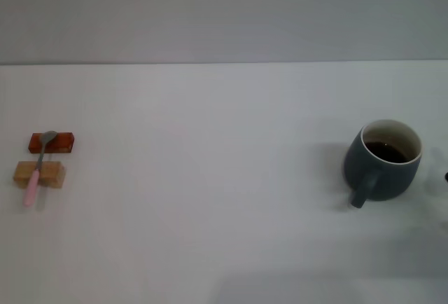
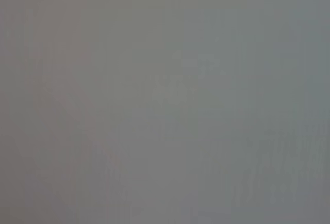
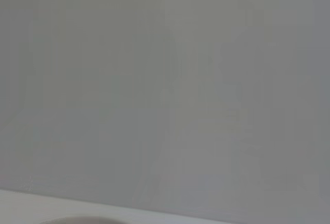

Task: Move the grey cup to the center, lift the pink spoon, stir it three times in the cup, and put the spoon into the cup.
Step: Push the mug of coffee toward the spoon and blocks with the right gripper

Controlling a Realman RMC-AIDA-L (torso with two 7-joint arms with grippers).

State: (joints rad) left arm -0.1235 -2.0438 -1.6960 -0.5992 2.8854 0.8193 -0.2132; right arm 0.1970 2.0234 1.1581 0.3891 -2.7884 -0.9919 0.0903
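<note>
The grey cup [image 1: 383, 160] stands on the white table [image 1: 210, 199] far over on the robot's right side, upright, with dark brown liquid showing inside its white interior and its handle turned toward the robot. Well apart from it, far over on the robot's left, the pink spoon [image 1: 37, 170] lies propped across two small blocks: its silver bowl rests on the reddish-brown block [image 1: 51, 142], the farther of the two, and its pale pink handle crosses the tan block [image 1: 39, 174] and runs past it toward the robot, its end near the tabletop. The two blocks sit just beside each other, with a narrow strip of table between them.

Neither gripper is anywhere to be seen from the head view, so places cannot be given against a hand; a tiny dark speck shows at the right edge, just beyond the cup, but what it is cannot be told. The left wrist view gives only a flat grey blur with nothing recognisable in it. The right wrist view shows a plain grey wall and, along one edge, a strip of the table [image 3: 31, 206] with a faint curved rim that may be the cup, too little to be sure. Whether either hand is wide, narrow or holding anything cannot be told.
</note>
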